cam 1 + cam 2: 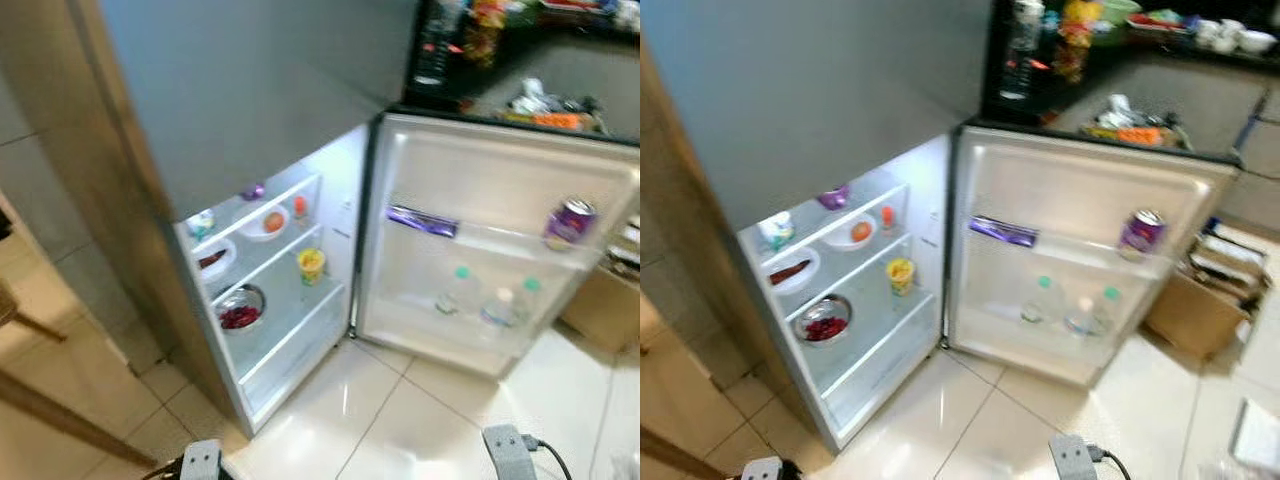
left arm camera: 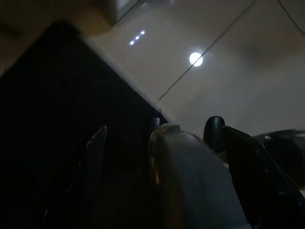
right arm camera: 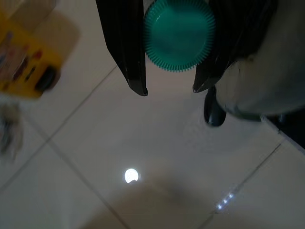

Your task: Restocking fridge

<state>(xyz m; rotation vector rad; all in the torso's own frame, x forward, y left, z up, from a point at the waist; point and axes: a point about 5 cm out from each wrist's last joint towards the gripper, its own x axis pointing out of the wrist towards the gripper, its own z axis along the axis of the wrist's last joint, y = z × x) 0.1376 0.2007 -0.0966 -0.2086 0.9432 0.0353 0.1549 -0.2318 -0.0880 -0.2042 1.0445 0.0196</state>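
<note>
The fridge (image 1: pixel 250 90) stands in front of me with its lower door (image 1: pixel 500 180) swung open to the right. Its lit shelves (image 1: pixel 270 270) hold a bowl with an orange fruit (image 1: pixel 272 221), a steel bowl of red food (image 1: pixel 240 315) and a yellow cup (image 1: pixel 311 263). The door racks carry a purple can (image 1: pixel 569 222), a purple packet (image 1: pixel 421 220) and water bottles (image 1: pixel 497 305) with green caps. My right gripper (image 3: pixel 169 89) hangs low over the floor, shut on a bottle with a green cap (image 3: pixel 178 33). My left gripper (image 2: pixel 171 157) hangs in the dark, fingers apart.
Glossy pale floor tiles (image 1: pixel 400 420) spread before the fridge. A cardboard box (image 1: pixel 1195 305) stands to the right of the door. A cluttered dark counter (image 1: pixel 1120 110) runs behind the door. A wooden piece (image 1: pixel 40 400) is at my left. A yellow packet (image 3: pixel 28 57) lies on the floor.
</note>
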